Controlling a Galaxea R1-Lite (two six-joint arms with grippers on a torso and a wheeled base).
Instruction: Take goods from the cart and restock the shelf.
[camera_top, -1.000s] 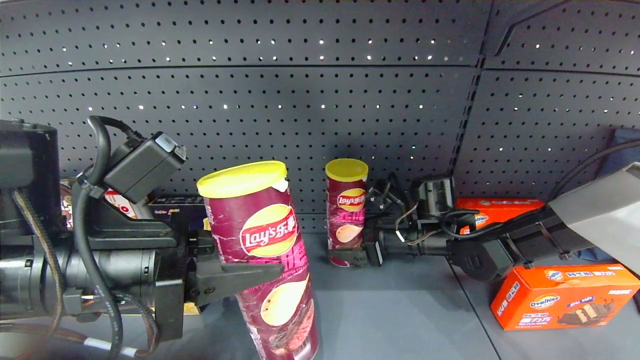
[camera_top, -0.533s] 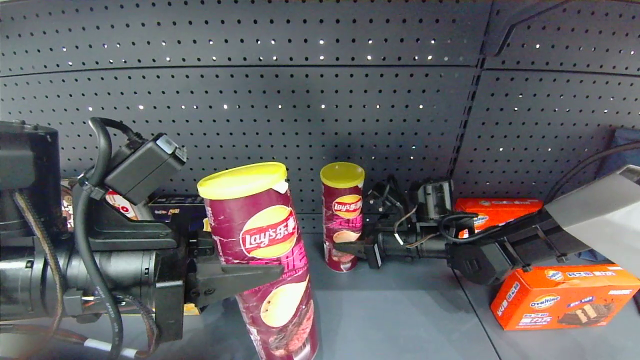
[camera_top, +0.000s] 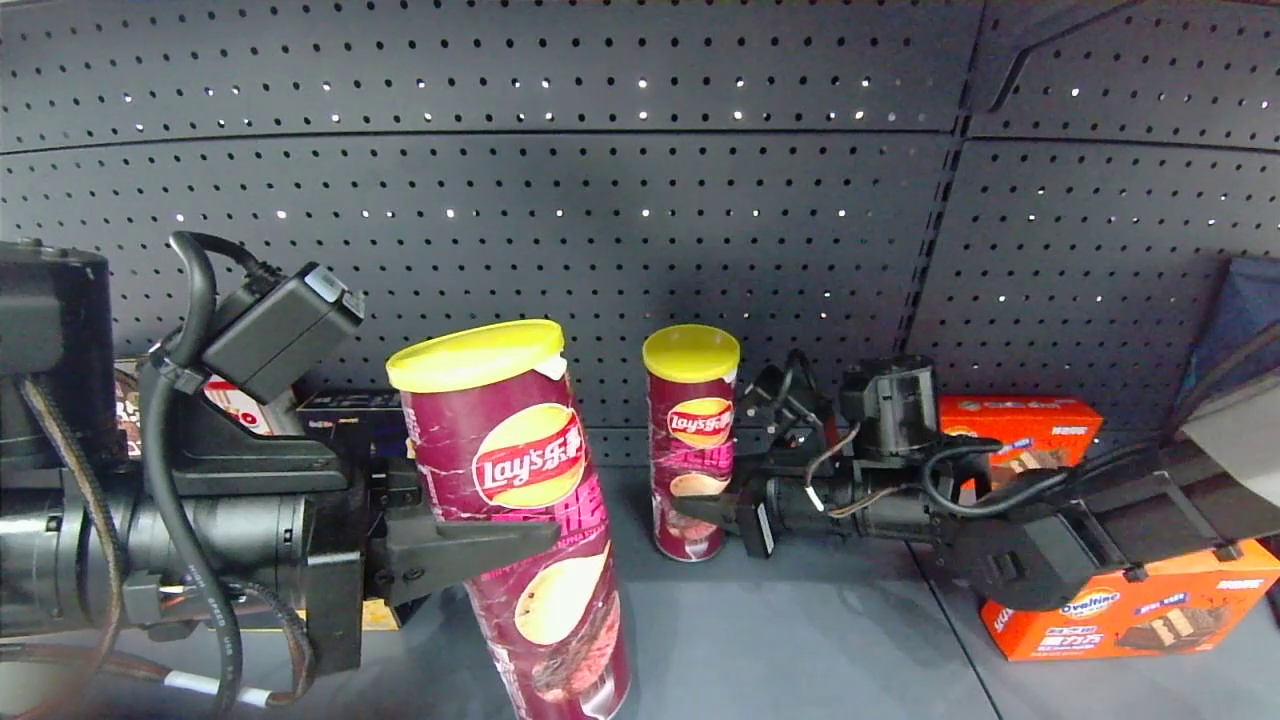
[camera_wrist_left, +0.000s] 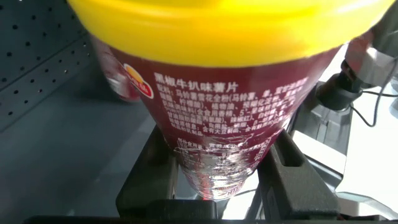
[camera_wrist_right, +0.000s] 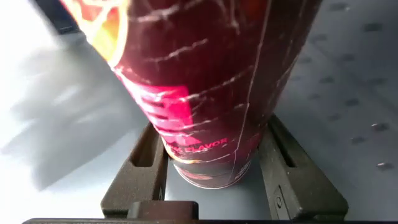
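The left gripper (camera_top: 505, 545) is clamped on the middle of a purple chip can with a yellow lid (camera_top: 510, 450), holding it slightly tilted at the front of the grey shelf (camera_top: 800, 620). The right gripper (camera_top: 692, 512) has its fingers pressed against both sides of the lower part of a second chip can (camera_top: 690, 440), which stands upright on the shelf close to the pegboard back (camera_top: 600, 200). Behind and beside the right arm lie two orange snack boxes (camera_top: 1130, 610), well apart from both cans.
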